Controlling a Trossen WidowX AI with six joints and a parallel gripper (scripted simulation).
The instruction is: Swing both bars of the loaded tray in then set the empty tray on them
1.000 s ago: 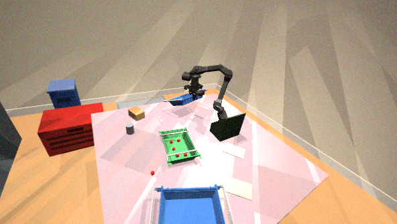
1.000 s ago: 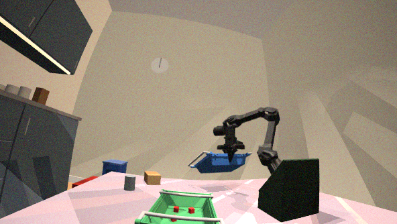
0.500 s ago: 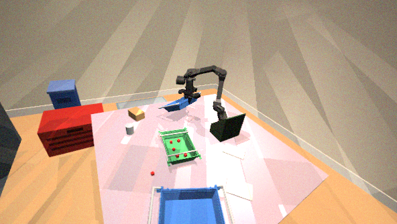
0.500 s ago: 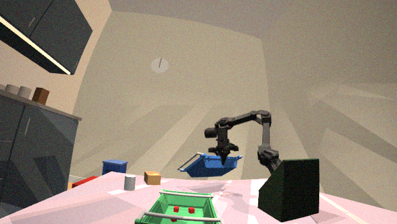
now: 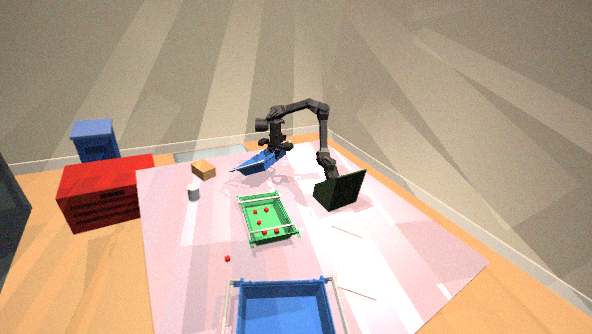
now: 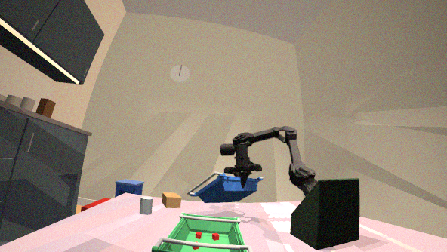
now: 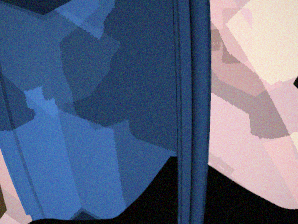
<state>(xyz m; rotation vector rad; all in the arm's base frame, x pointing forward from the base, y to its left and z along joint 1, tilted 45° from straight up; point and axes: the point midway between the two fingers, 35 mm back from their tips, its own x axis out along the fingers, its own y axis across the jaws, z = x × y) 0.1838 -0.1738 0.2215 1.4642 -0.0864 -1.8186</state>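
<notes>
The green tray (image 5: 275,239) (image 6: 177,232) stands on the table with red blocks (image 5: 266,209) (image 6: 215,236) inside. Its far bar (image 5: 257,199) (image 6: 209,218) and near bar (image 5: 270,230) (image 6: 204,244) both lie across its top. My gripper (image 5: 276,154) (image 6: 244,185) (image 7: 182,163) is shut on a side wall of the empty blue tray (image 5: 260,164) (image 6: 226,190) (image 7: 75,165). It holds that tray in the air, tilted, behind the green tray. One wire bar (image 6: 204,183) of the blue tray sticks out over its left end. The wrist view shows its wall between the dark fingers.
Another empty blue tray (image 5: 280,284) is at the near edge of the top view, bars swung out. A tan box (image 5: 204,170) (image 6: 171,201) and grey cylinder (image 5: 193,193) (image 6: 146,205) stand left. A loose red block (image 5: 227,258) lies nearer. A dark green wedge (image 5: 345,191) (image 6: 336,215) stands right.
</notes>
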